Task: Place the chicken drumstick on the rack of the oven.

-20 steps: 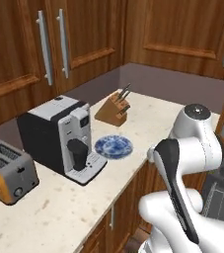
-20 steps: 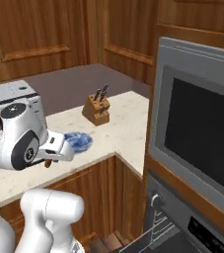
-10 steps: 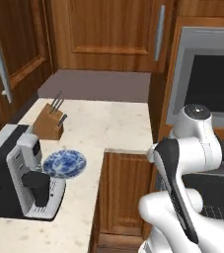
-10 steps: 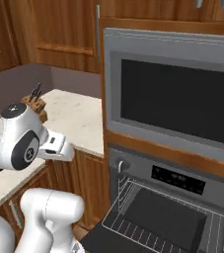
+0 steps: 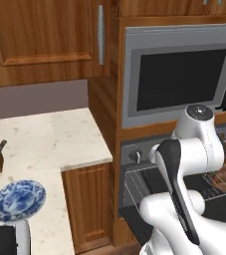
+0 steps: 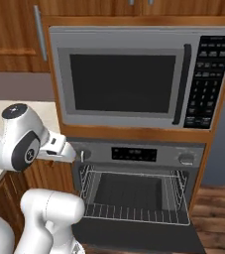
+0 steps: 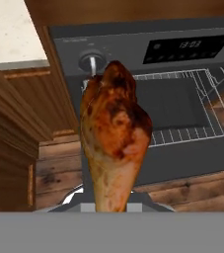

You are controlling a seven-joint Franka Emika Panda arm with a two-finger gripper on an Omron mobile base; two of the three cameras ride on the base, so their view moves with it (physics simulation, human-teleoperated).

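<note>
One chicken drumstick (image 7: 114, 138), clamped in the jaws, now faces the open oven (image 6: 136, 198) after the base swung from the tabletop (image 5: 59, 144); rack (image 6: 134, 213) awaits.

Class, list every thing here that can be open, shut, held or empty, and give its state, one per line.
Oven: door open.
Rack: pulled out, bare.
Microwave: door shut.
Chicken drumstick: held up in the claw, short of the oven.
Blue plate: empty, on the counter.

White arm (image 5: 194, 149) at lower right of left base view: glossy rounded segments, dark grey joint bands, grey disc-shaped cap on top.
</note>
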